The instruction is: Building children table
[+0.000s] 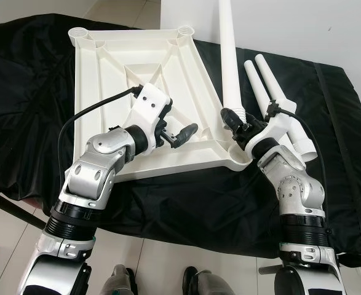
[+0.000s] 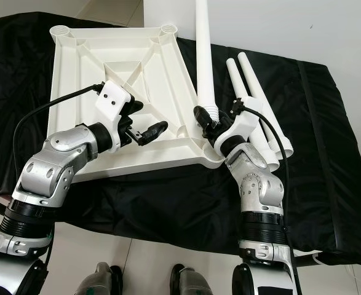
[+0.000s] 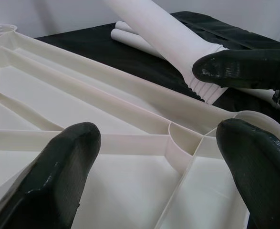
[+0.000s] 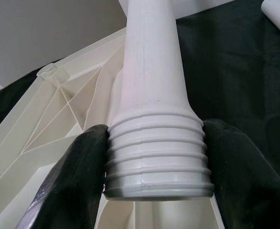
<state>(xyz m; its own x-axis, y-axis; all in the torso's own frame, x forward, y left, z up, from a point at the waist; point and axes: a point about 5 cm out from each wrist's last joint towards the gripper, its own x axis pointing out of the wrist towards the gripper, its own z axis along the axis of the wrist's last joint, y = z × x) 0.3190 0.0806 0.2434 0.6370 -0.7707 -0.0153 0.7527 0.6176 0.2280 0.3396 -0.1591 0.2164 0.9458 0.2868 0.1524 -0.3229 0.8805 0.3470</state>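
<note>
A white plastic tabletop (image 1: 106, 80) lies upside down on the black cloth, its ribs and corner sockets facing up. My left gripper (image 1: 186, 134) hovers open just above its near right part, nothing between the fingers (image 3: 58, 167). My right gripper (image 1: 237, 123) is shut on the threaded end (image 4: 159, 157) of a long white leg (image 1: 229, 55). The leg stands tilted upward beside the tabletop's right edge. Its thread hangs close above the near right corner socket (image 3: 254, 121). Two more white legs (image 1: 272, 92) lie side by side on the cloth to the right.
The black cloth (image 1: 186, 203) covers a low surface whose front edge runs just before my body. Pale tiled floor (image 1: 2, 227) lies below it. A white wall (image 1: 303, 24) rises behind.
</note>
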